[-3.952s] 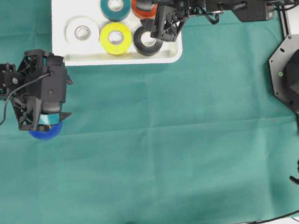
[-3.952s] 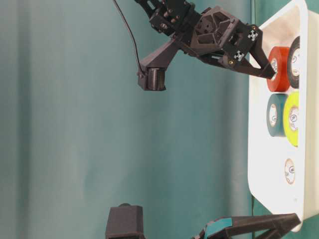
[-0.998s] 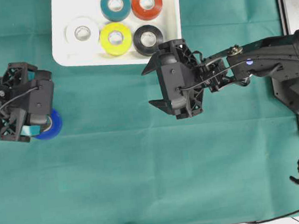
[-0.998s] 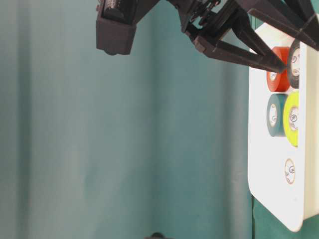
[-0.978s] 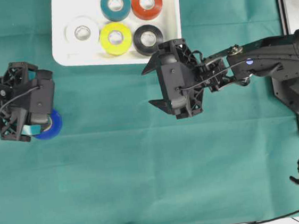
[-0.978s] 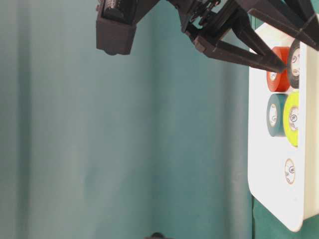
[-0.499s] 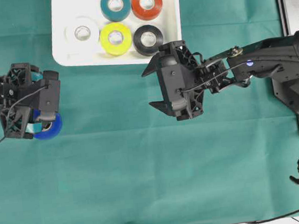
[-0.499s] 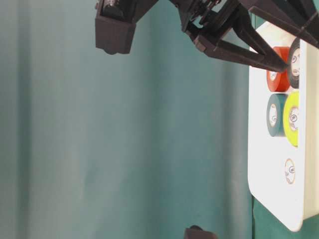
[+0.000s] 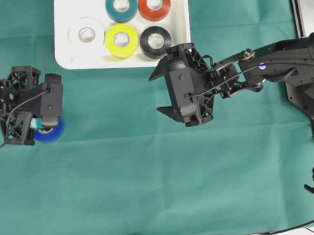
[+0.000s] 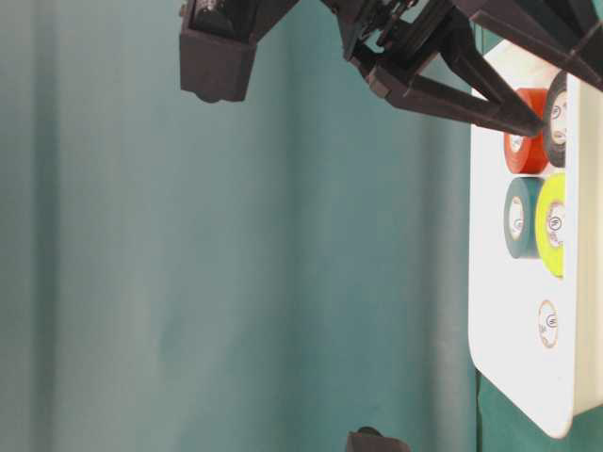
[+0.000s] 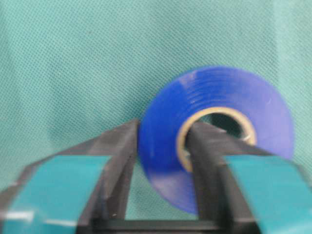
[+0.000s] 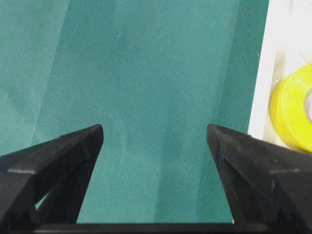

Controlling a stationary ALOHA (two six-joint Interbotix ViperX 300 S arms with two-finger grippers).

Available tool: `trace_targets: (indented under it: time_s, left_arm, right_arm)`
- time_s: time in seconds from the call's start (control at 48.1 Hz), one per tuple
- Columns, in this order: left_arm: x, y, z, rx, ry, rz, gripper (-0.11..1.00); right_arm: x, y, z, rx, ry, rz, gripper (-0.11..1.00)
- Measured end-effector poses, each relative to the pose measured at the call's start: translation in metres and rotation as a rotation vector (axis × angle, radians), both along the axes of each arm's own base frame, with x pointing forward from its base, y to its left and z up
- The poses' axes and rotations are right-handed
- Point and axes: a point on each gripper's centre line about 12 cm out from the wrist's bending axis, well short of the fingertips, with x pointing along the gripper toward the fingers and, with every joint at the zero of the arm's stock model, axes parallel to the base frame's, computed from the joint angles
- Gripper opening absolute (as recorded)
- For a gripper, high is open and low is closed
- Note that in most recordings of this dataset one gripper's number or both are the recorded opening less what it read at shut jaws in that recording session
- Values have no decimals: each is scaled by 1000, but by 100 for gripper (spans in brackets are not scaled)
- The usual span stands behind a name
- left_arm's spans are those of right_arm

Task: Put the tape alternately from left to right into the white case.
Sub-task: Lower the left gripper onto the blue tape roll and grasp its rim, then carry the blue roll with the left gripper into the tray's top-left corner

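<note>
The left gripper (image 11: 163, 156) is clamped on the blue roll (image 11: 217, 141): in the left wrist view one finger (image 11: 119, 170) presses the roll's outer face and the other sits inside the pale core, so the wall of the roll is pinched between them. From overhead, the blue roll (image 9: 50, 131) shows at about 5 o'clock of the left gripper (image 9: 40, 125), partly hidden under it, on the green cloth (image 9: 152, 179).

The right gripper (image 12: 153, 141) holds nothing; its jaws stand wide apart over bare cloth, touching no roll. In the overhead view the right gripper (image 9: 168, 91) hangs near the middle of the cloth.

The white case (image 9: 184, 30) lies at 12 o'clock of the right gripper and at roughly 1 o'clock of the left one, well apart from the blue roll. Inside it sit the white roll (image 9: 86, 34), the teal roll (image 9: 121, 5), the red roll (image 9: 154, 3), the yellow roll (image 9: 121, 40) and the black roll (image 9: 156, 41). The yellow and black rolls touch.
</note>
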Motion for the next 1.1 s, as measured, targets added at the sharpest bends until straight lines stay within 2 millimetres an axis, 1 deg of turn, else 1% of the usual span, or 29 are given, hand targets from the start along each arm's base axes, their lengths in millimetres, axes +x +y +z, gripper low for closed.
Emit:
trace_targets:
  time_s: [0.291,0.416,0.915,1.102]
  left_arm:
    - [0,0,0,-1,-1,1,25]
    - [0,1,5,0,-14,3,25]
    - [3,-2,57,-5,-50,-6,25]
    - [6,-2,65,-6,-72,-9,25]
  right_arm:
    - [0,0,-1,-1,2,1,78]
    - [0,0,-1,-1,1,1,78]
    - [0,0,-1,0,3,0,78]
    - [0,0,-1,0,2,0,78]
